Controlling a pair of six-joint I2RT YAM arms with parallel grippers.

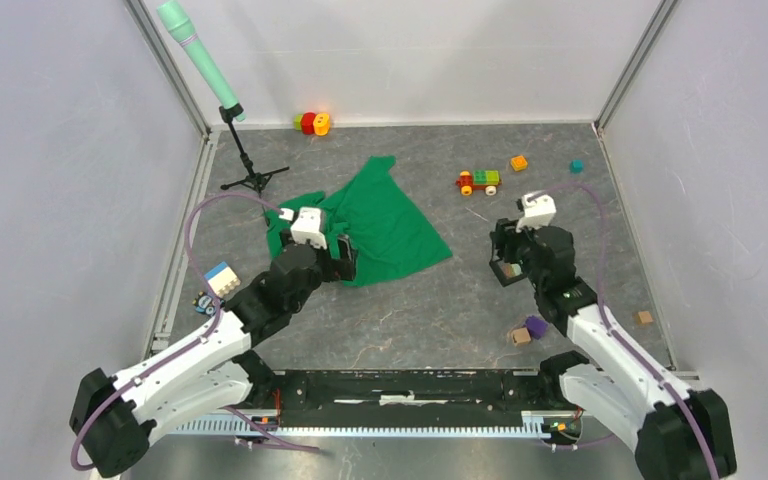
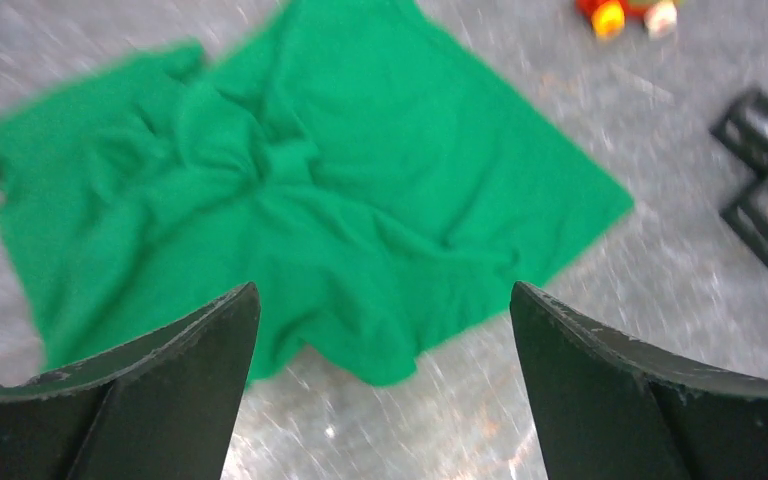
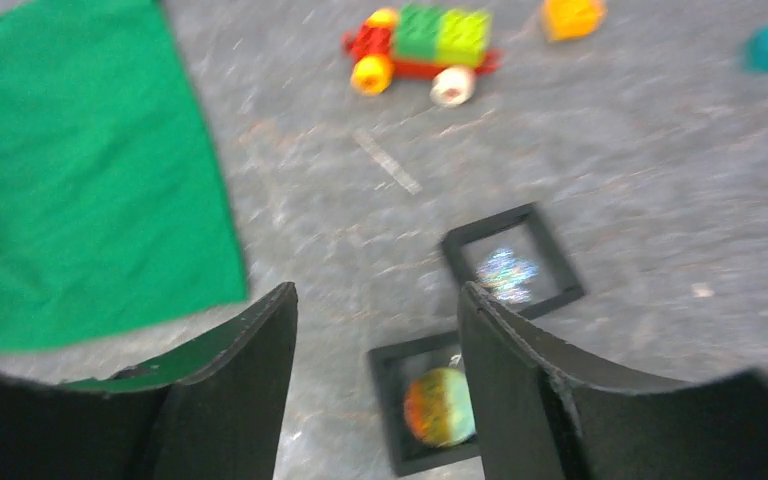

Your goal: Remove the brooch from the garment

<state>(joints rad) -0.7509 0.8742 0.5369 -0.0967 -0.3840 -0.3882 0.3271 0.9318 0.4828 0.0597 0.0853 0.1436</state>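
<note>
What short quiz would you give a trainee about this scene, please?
1. True or false: the left pincer is shut on the garment.
2. What lies just ahead of the right pincer? A the garment; B two black square frames; C a plate.
3. In the top view, on which side of the garment is the toy car?
Key: 1 false, its jaws stand wide apart; 2 B; 3 its right.
</note>
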